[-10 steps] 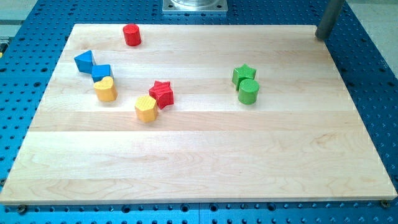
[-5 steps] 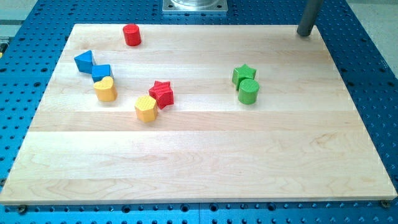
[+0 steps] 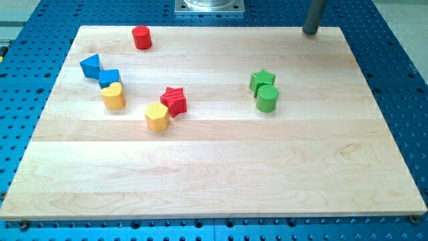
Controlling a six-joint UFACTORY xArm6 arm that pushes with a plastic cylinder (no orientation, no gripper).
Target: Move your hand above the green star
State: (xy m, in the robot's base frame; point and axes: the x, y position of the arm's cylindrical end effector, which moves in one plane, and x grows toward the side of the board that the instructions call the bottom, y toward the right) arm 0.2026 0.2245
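Observation:
The green star (image 3: pixel 261 79) lies right of the board's centre, touching a green cylinder (image 3: pixel 267 98) just below it. My tip (image 3: pixel 309 31) is at the board's top edge, up and to the right of the green star, well apart from it and from every other block.
A red cylinder (image 3: pixel 141 37) stands at the top left. A blue triangle (image 3: pixel 90 65), a blue cube (image 3: pixel 109 78) and a yellow heart (image 3: pixel 114 96) cluster at the left. A red star (image 3: pixel 174 100) touches a yellow hexagon (image 3: pixel 156 116) near the centre. The wooden board (image 3: pixel 221 181) lies on a blue perforated table.
My tip has slid left along the board's top edge, from the top right corner toward the green star's column. No block has moved.

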